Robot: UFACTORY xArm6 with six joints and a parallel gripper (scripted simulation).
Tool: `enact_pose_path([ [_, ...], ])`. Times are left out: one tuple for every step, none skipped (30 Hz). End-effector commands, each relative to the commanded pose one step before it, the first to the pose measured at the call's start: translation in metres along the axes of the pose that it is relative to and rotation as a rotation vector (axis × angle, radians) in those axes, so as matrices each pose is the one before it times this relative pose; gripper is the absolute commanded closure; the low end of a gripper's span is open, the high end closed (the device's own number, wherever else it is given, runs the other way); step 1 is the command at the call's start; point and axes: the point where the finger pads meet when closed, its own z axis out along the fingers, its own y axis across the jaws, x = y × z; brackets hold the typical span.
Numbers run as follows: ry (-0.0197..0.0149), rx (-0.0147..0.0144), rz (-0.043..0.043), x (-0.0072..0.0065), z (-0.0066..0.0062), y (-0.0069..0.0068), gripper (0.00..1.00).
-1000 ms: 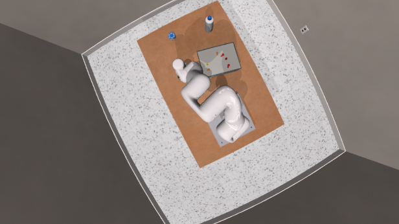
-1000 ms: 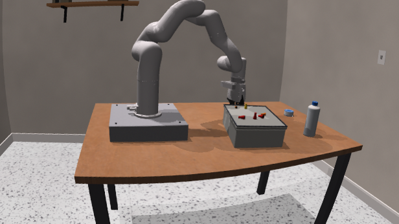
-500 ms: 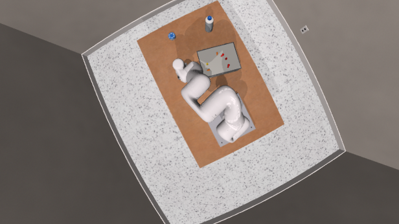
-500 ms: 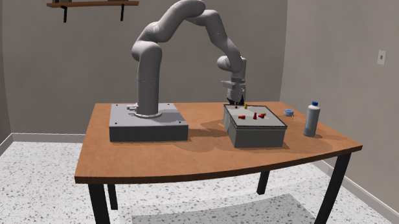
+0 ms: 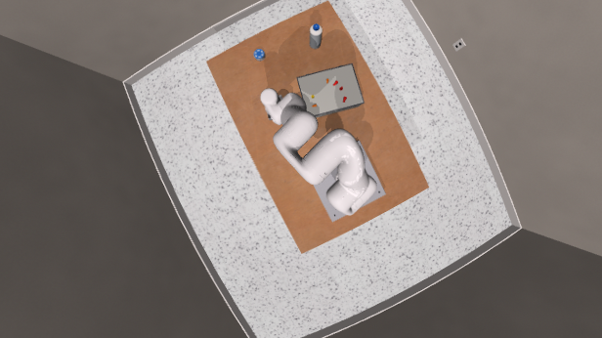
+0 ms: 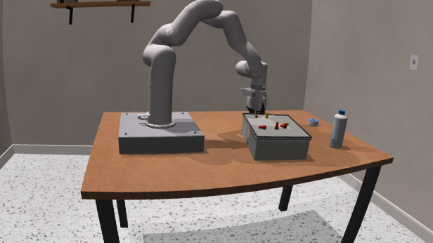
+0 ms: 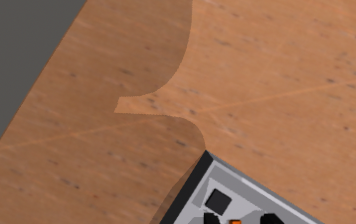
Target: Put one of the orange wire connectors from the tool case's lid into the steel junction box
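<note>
Exterior view, left to right: arm base plate (image 6: 195,138), then gripper (image 6: 256,111) low behind the tool case's (image 6: 281,146) far-left corner. On wrist cam I see the steel junction box (image 7: 199,174) beneath; fingers parted, clamping nothing; orange wire connector (image 7: 235,221) between them, over the box.

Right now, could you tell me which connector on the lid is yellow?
The yellow connector at the far edge of the lid, beside the tool; the others are red or orange.
</note>
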Motion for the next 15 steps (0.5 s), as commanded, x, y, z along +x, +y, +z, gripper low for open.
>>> enact_pose_path([
  [-0.00462, 0.00009, -0.00003, -0.00179, -0.00175, -0.00003, 0.73],
  [0.00000, 0.00000, 0.00000, 0.00000, 0.00000, 0.00000, 0.73],
  [0.00000, 0.00000, 0.00000, 0.00000, 0.00000, 0.00000, 0.73],
  [0.00000, 0.00000, 0.00000, 0.00000, 0.00000, 0.00000, 0.73],
  [0.00000, 0.00000, 0.00000, 0.00000, -0.00020, 0.00000, 0.73],
  [0.00000, 0.00000, 0.00000, 0.00000, -0.00126, 0.00000, 0.73],
  [0.00000, 0.00000, 0.00000, 0.00000, -0.00306, 0.00000, 0.73],
  [0.00000, 0.00000, 0.00000, 0.00000, -0.00532, 0.00000, 0.73],
  [0.00000, 0.00000, 0.00000, -0.00001, -0.00779, 0.00000, 0.73],
  [0.00000, 0.00000, 0.00000, 0.00000, -0.01026, 0.00000, 0.73],
  [0.00000, 0.00000, 0.00000, 0.00000, -0.01259, 0.00000, 0.73],
  [0.00000, 0.00000, 0.00000, 0.00000, 0.00000, 0.00000, 0.73],
  [0.00000, 0.00000, 0.00000, 0.00000, 0.00000, 0.00000, 0.73],
  [0.00000, 0.00000, 0.00000, 0.00000, -0.01465, 0.00000, 0.73],
  [0.00000, 0.00000, 0.00000, 0.00000, -0.01558, 0.00000, 0.73],
])
